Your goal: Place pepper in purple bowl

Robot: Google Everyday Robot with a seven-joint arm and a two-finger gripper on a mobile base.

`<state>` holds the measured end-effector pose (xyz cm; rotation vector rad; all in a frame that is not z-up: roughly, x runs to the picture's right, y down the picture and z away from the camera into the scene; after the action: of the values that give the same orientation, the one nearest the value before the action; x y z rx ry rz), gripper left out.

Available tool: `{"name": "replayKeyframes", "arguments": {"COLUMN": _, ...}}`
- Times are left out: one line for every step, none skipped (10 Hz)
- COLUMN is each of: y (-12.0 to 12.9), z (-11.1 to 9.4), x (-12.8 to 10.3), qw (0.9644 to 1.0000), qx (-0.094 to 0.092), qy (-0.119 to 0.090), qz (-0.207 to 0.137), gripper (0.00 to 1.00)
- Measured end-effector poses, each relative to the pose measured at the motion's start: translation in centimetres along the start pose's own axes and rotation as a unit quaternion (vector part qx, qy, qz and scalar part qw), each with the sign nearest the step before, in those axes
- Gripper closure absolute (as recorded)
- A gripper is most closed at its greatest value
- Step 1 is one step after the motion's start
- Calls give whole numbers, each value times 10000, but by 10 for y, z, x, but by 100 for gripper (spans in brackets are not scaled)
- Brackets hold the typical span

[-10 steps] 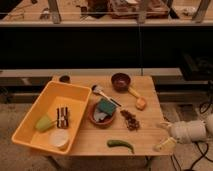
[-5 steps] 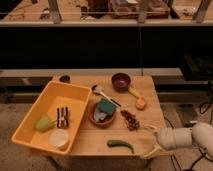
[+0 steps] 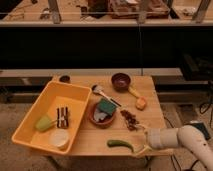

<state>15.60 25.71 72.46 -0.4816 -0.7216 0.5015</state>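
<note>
Camera view: pepper (image 3: pixel 120 144) just beside tool (image 3: pixel 142 140)

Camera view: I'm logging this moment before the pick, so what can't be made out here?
- Purple bowl: its inside is too dark to see.
- Arm: cut off by the right edge.
- Orange bowl: its contents are partly hidden under the sponge.
</note>
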Motion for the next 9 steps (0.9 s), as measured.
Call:
{"name": "replayKeyframes", "arguments": {"y": 2, "z": 7, "x": 2, "qw": 9998, "qx": 70, "qy": 171, "qz": -74, "gripper": 20}}
{"name": "replayKeyframes", "arguments": {"y": 3, "z": 12, "x": 3, "qw": 9996, "qx": 74, "qy": 253, "qz": -139, "gripper": 20}}
{"name": "replayKeyframes", "arguments": {"y": 5, "z": 18, "x": 4, "qw": 9993, "qx": 39, "qy": 317, "qz": -191, "gripper": 20}}
{"name": "replayKeyframes", "arguments": {"y": 7, "z": 27, "x": 5, "qw": 9988, "qx": -22, "qy": 411, "qz": -261, "gripper": 20}}
{"name": "replayKeyframes", "arguments": {"y": 8, "z": 34, "x": 7, "qw": 9982, "qx": -79, "qy": 500, "qz": -307, "gripper": 20}}
{"name": "replayKeyframes", "arguments": {"y": 8, "z": 42, "x": 9, "qw": 9978, "qx": -138, "qy": 571, "qz": -321, "gripper": 20}}
{"name": "replayKeyframes", "arguments": {"y": 8, "z": 50, "x": 11, "qw": 9974, "qx": -189, "qy": 620, "qz": -320, "gripper": 24}}
{"name": "replayKeyframes", "arguments": {"y": 9, "z": 56, "x": 14, "qw": 9970, "qx": -229, "qy": 666, "qz": -314, "gripper": 33}}
{"name": "replayKeyframes", "arguments": {"y": 9, "z": 61, "x": 17, "qw": 9966, "qx": -262, "qy": 715, "qz": -306, "gripper": 43}}
